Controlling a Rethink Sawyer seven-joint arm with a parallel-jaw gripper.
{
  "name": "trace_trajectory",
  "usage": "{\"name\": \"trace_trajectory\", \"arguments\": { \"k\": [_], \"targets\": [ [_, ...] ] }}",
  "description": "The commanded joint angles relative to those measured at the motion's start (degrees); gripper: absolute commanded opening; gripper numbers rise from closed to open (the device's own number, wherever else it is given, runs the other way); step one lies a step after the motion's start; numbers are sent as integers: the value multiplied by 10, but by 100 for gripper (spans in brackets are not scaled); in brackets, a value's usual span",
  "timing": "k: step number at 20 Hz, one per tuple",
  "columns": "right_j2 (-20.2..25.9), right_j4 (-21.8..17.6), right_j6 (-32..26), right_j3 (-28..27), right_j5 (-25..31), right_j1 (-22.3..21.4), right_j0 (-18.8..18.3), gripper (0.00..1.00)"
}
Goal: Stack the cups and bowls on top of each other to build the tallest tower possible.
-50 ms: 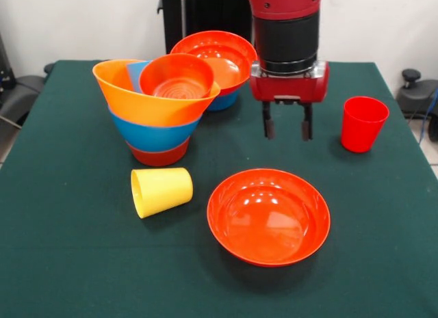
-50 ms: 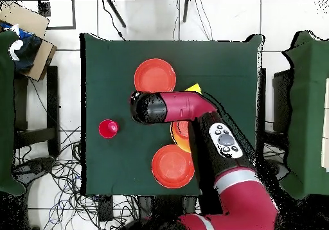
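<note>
Hovering over the middle of the counter point(image 1: 61, 263), my fingers point(image 1: 287, 130) hang apart and empty, pointing straight down, with nothing between them.

Toward the counter's left side in the front view stands the tower point(image 1: 156, 113): a red-orange bowl at the bottom, a blue bowl point(image 1: 154, 135) nested in it, the huge orange bowl point(image 1: 130, 96) tilted in that, and a small red-orange bowl point(image 1: 176, 77) sitting inside the orange one. A strip of light blue shows inside the orange bowl beside the small one; I cannot tell what it belongs to. Behind the tower, nearer the far edge, a wide red-orange bowl point(image 1: 215, 55) rests in a small blue bowl point(image 1: 226, 99); it holds nothing I can see.

Another wide shallow red-orange bowl point(image 1: 268, 217) sits upright and empty toward the near edge, below my fingers in the front view. The yellow cup point(image 1: 161, 191) lies on its side just left of it, mouth to the left, in front of the tower. The red cup point(image 1: 363, 123) stands upright and alone toward the right edge; from overhead it point(image 2: 108, 128) is well apart from everything else.
</note>
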Motion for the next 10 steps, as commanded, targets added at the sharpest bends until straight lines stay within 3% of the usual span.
{"name": "trace_trajectory", "arguments": {
  "k": [1,10],
  "targets": [
    [-6,14,28,-52,57,13,30,100],
    [-1,28,6,-75,87,14,28,100]
  ]
}}
